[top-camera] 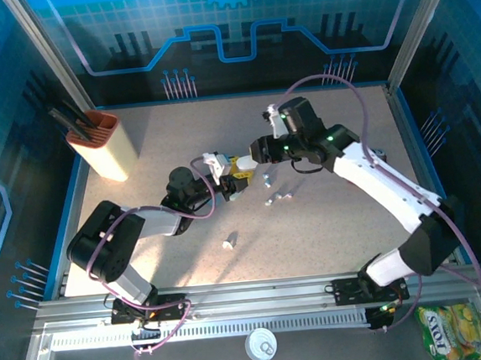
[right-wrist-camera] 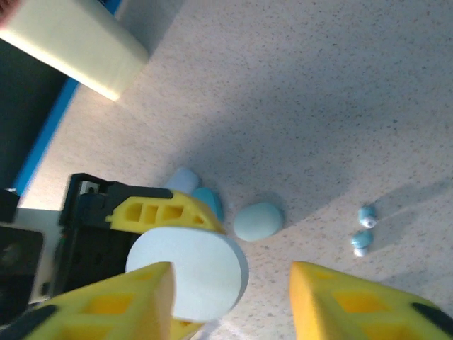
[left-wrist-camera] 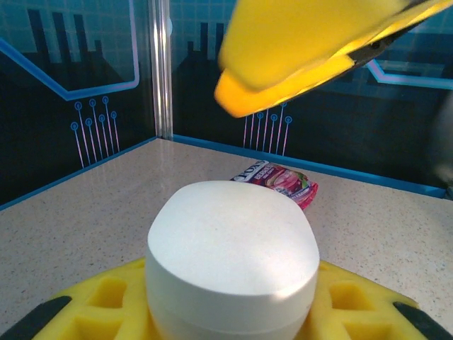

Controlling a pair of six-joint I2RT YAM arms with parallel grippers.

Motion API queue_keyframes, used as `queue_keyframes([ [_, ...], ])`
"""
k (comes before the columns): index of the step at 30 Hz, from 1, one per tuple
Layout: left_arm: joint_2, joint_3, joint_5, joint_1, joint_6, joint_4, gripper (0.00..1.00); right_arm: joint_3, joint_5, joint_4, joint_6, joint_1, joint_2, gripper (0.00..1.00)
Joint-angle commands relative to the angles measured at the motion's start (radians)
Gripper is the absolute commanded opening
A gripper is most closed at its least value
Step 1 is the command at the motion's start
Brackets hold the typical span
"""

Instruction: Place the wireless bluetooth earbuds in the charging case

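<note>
1 overhead view, 2 close wrist views

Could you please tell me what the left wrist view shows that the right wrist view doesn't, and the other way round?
Left wrist view: a pink snack packet in the background. Right wrist view: two loose earbuds, a pebble-shaped case lying left of them, and the cream holder. Shared: the white case clamped in the left pincer, with the open right pincer close to it.
</note>
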Motion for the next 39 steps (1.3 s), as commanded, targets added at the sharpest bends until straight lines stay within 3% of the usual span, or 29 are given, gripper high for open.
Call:
queue_keyframes([
  [1, -0.042, 0.025, 0.016, 0.006, -0.038, 0.053, 0.34, -0.121, -0.188, 0.154, 0.165, -0.055, -0.092, 0.6],
  [4, -0.047, 0.033, 0.031, 0.005, -0.063, 0.066, 0.34, -0.237, -0.337, 0.325, 0.302, -0.087, -0.133, 0.68],
  [15, -0.055, 0.056, 0.086, 0.001, -0.122, 0.116, 0.34, -0.443, -0.516, 0.776, 0.613, -0.093, -0.113, 0.63],
  [20, -0.067, 0.046, 0.099, 0.001, -0.122, 0.115, 0.34, -0.468, -0.527, 0.905, 0.691, -0.096, -0.081, 0.54],
  [29, -0.078, 0.027, 0.085, 0.003, -0.098, 0.107, 0.35, -0.481, -0.513, 0.91, 0.699, -0.104, -0.079, 0.22],
  [31, -0.083, 0.022, 0.08, 0.004, -0.088, 0.105, 0.43, -0.491, -0.499, 0.908, 0.697, -0.111, -0.083, 0.2],
  [35, -0.106, -0.008, 0.064, 0.013, -0.055, 0.06, 0.69, -0.527, -0.446, 0.876, 0.663, -0.135, -0.093, 0.19],
  [39, -0.154, -0.054, 0.032, 0.031, -0.022, -0.035, 0.84, -0.539, -0.377, 0.775, 0.57, -0.174, -0.066, 0.19],
])
